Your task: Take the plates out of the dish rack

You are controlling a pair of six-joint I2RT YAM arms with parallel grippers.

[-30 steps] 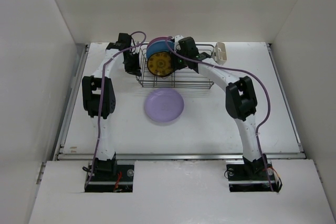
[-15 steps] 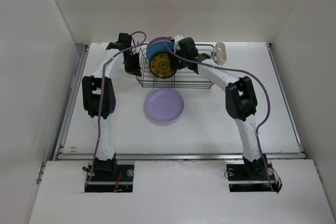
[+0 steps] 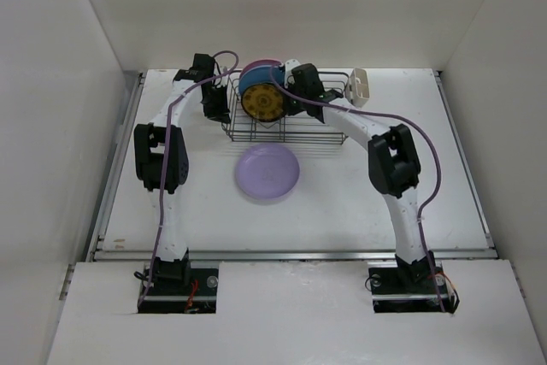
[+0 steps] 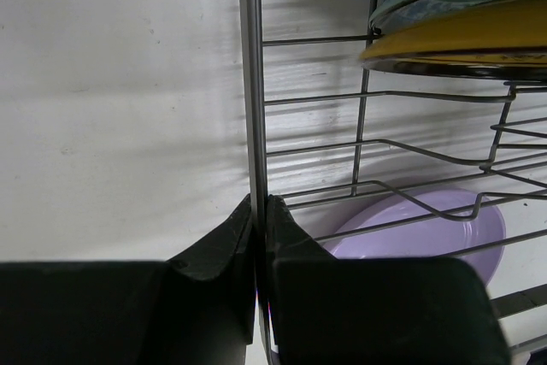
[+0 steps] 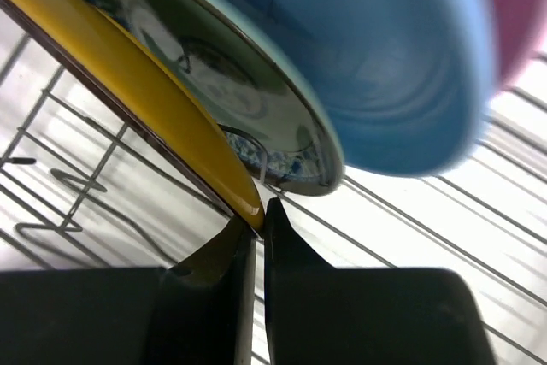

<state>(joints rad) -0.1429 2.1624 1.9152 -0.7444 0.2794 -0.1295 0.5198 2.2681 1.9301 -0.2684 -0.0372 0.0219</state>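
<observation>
at the dish rack (image 4: 250, 57): right jaws, just closed, are pinching the golden-yellow plate (image 5: 128, 74) by its rim for lift-out; left jaws are clamping a rack wire.

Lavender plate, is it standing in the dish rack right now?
No, the lavender plate lies flat on the table, in front of the dish rack.

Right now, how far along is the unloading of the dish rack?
Done: the lavender plate lies flat on the table in front of the dish rack. In hand: the right gripper is shut on the golden-yellow plate at its rim, not yet lifted out, while the left gripper clamps a rack wire. Left: it plus the teal plate, blue plate and pink plate, all in the rack.
</observation>
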